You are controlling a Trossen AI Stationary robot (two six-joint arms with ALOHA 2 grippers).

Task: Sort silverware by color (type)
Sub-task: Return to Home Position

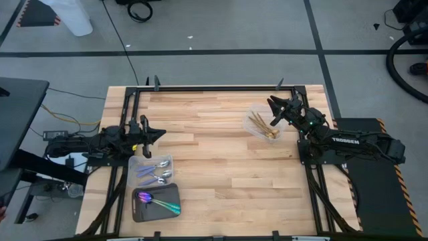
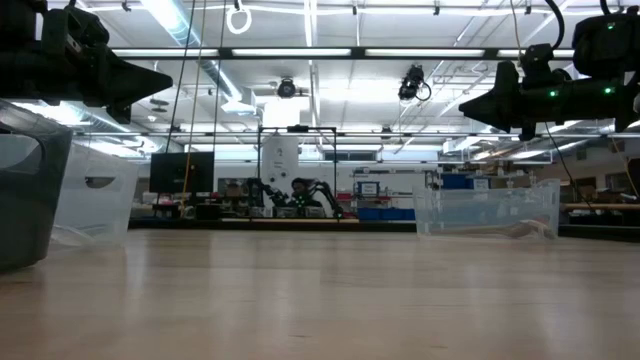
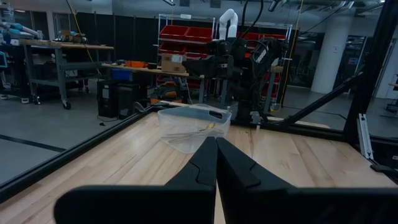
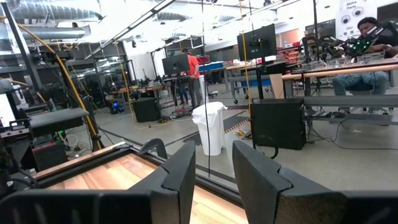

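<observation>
We see gold spoons bundled in a clear tray at the table's right. Silver and lavender spoons lie in a second clear tray at the left; beside it, purple-blue spoons with teal handles lie across a dark tray.

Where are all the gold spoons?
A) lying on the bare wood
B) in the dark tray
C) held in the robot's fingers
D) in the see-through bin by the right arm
D: in the high view the gold spoons lie together inside the clear bin on the table's right side.
</observation>
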